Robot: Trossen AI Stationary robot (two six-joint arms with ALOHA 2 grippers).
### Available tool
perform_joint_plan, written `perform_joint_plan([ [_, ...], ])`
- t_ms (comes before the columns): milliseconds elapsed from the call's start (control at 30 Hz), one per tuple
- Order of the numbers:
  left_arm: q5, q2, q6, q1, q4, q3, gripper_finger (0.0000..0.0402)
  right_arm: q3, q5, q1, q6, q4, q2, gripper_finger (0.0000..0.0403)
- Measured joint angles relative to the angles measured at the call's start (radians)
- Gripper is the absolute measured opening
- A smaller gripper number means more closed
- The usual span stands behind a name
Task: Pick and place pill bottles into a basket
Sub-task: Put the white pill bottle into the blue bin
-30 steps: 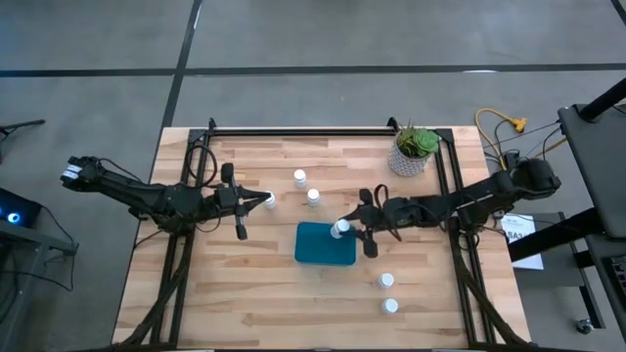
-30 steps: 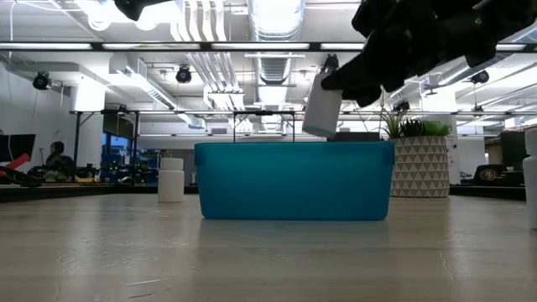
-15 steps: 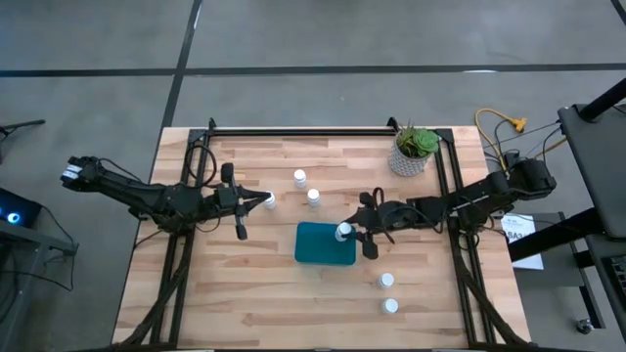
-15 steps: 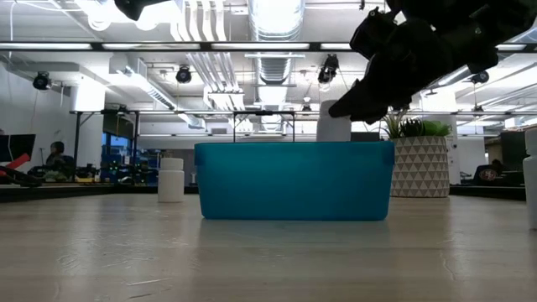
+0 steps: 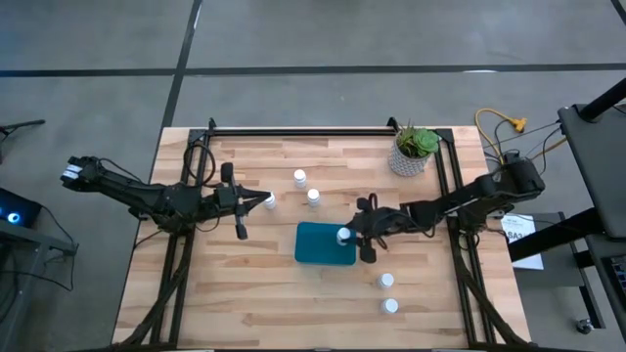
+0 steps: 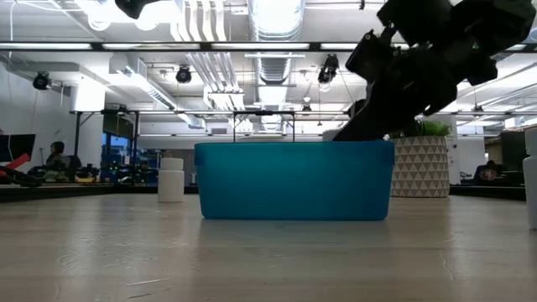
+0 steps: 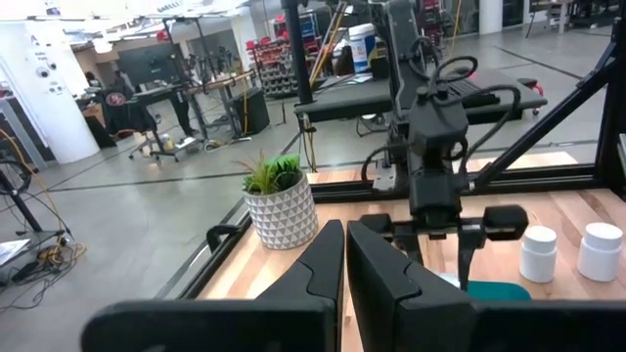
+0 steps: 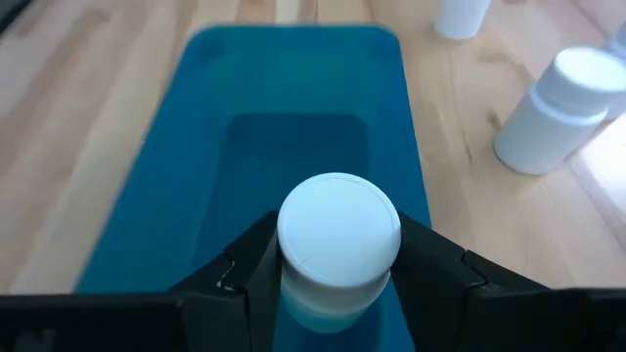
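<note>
The teal basket (image 5: 319,244) sits mid-table. My right gripper (image 5: 347,237) reaches over its right end from the table's right, shut on a white pill bottle (image 8: 339,230) that is down inside the basket (image 8: 293,137). In the low view the basket's wall (image 6: 294,180) hides all but the top of that bottle. Two bottles (image 5: 299,178) (image 5: 313,197) stand behind the basket, one (image 5: 270,200) to its left and two (image 5: 386,281) (image 5: 391,305) at the near right. My left gripper (image 7: 344,264) is held shut and empty, high over the table's left. My right gripper pinches the bottle's body just under its cap (image 8: 337,284) between its two fingers (image 8: 249,266), one on each side. The fingers slant down from the table's right side. The bottle stands upright inside the basket; whether its bottom rests on the floor I cannot tell.
A white patterned plant pot (image 5: 411,156) stands at the far right corner. Black frame rails (image 5: 293,130) run along the table's far edge and sides. Bare wood lies in front of the basket.
My right gripper has gone down toward the basket and tipped its nose lower, still shut on the bottle. The bottle has sunk from above the basket's rim to inside it, all but its top out of sight behind the wall in the low view.
</note>
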Motion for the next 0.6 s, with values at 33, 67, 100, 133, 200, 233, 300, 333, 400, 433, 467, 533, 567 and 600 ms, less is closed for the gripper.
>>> perform_joint_plan([
  [33,0.0,0.0,0.0,0.0,-0.001,0.0,0.0,0.005,0.0,0.0,-0.002,0.0,0.01,0.015],
  [67,0.0,0.0,0.0,0.0,-0.001,0.0,0.0,0.008,0.001,-0.001,-0.005,0.0,0.017,0.015],
  [100,0.0,0.0,0.0,0.0,0.0,0.0,0.0,0.014,0.001,-0.001,-0.008,-0.001,0.026,0.015],
  [133,0.0,0.0,0.0,0.0,0.0,0.0,0.0,0.023,0.001,0.0,-0.012,0.002,0.035,0.015],
  [200,0.0,0.0,0.0,0.0,-0.001,0.0,0.0,0.037,0.0,0.0,-0.019,-0.004,0.049,0.015],
  [233,0.0,0.0,0.0,0.0,0.0,0.0,0.0,0.045,0.0,0.0,-0.021,-0.009,0.055,0.015],
  [300,0.0,0.0,0.0,0.0,-0.001,0.0,0.0,0.058,0.001,0.0,-0.022,-0.016,0.064,0.015],
  [333,0.0,0.0,0.0,0.0,-0.001,0.0,0.0,0.064,0.001,0.0,-0.023,-0.034,0.067,0.015],
  [400,0.0,0.0,0.0,0.0,-0.002,0.0,0.0,0.075,0.002,0.0,-0.025,-0.074,0.068,0.015],
  [433,0.0,0.0,0.0,0.0,-0.001,0.0,0.0,0.078,0.007,0.0,-0.025,-0.092,0.068,0.015],
  [467,0.0,0.0,0.0,0.0,-0.001,0.0,0.0,0.081,0.02,0.0,-0.024,-0.109,0.067,0.015],
  [533,0.0,0.0,0.0,0.0,-0.002,0.0,0.0,0.083,0.031,0.0,-0.024,-0.123,0.063,0.015],
  [567,0.0,0.0,0.0,0.0,-0.001,0.0,0.0,0.083,0.032,0.0,-0.025,-0.123,0.061,0.015],
  [600,0.0,0.0,0.0,0.0,-0.001,0.0,0.0,0.083,0.032,0.0,-0.025,-0.116,0.06,0.015],
])
